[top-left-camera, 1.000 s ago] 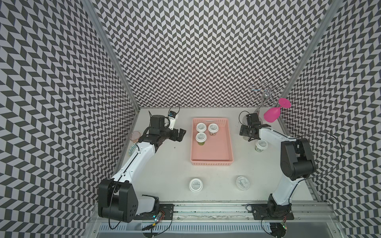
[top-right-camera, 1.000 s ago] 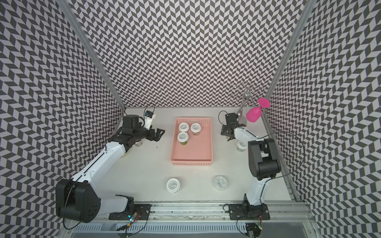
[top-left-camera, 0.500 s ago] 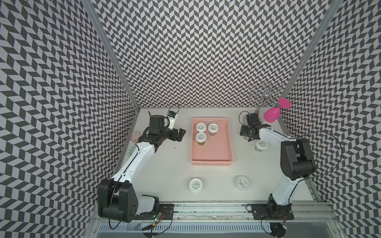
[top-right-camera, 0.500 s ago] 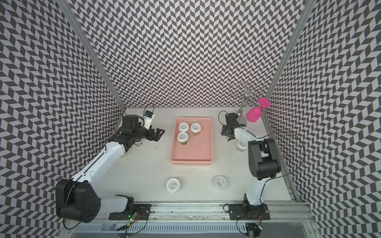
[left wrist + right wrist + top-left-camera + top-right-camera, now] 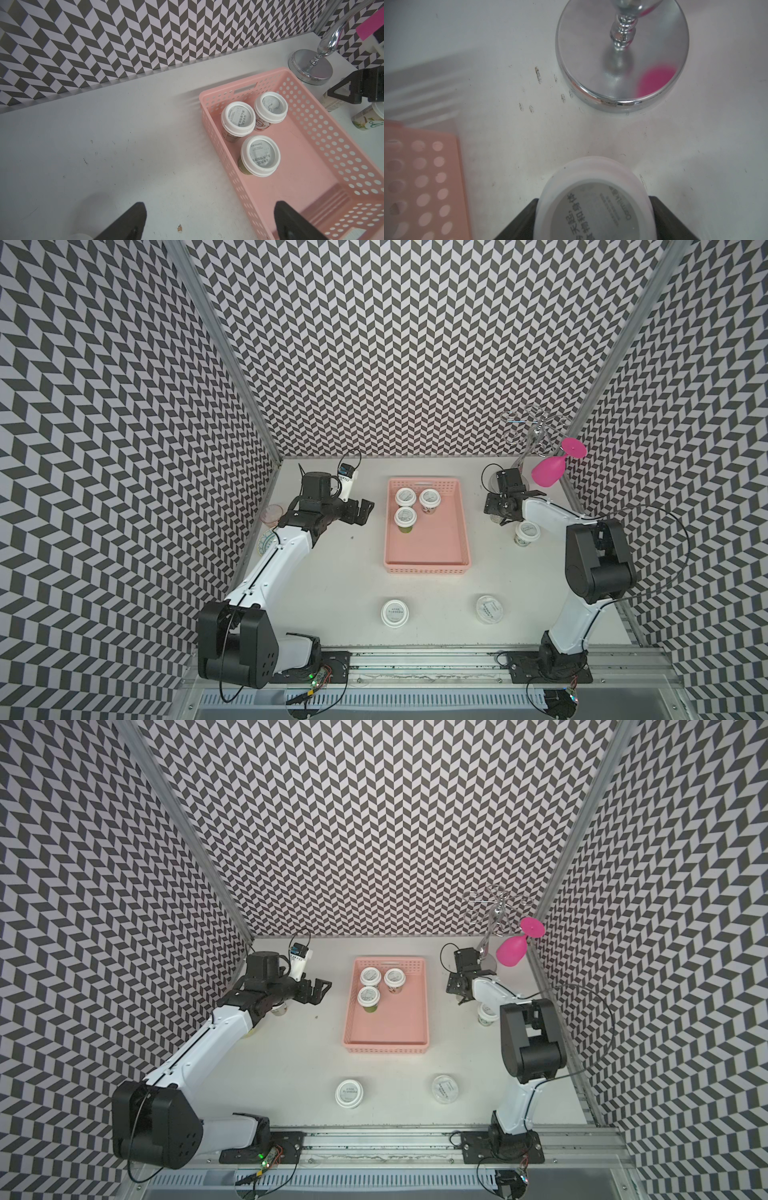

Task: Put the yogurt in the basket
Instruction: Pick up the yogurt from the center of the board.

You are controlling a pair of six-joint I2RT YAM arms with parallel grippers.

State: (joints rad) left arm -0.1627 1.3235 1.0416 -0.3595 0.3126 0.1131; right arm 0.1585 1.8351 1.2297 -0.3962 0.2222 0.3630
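The right gripper (image 5: 593, 202) straddles a yogurt cup (image 5: 593, 216) near the counter's (image 5: 332, 593) far right corner. The cup's wide white lid hides where the black fingers (image 5: 521, 222) meet its sides, so I cannot tell whether they press it. In both top views the gripper's body covers most of this cup. Another cup (image 5: 279, 1009) shows only as a sliver under the left arm. The left gripper (image 5: 360, 512) hangs with its jaws wide apart and nothing between them, near the basket's (image 5: 428, 571) left wall, not touching it.

Three cups (image 5: 405, 497) stand upright at the far end of the salmon plastic basket, whose walls are punched with round holes. One cup (image 5: 527, 533) stands to the right of it, and two more cups (image 5: 394, 612) stand near the counter's front edge. A chrome stand (image 5: 623, 62) with a mirror-smooth round base carries a magenta wine glass (image 5: 548, 472).
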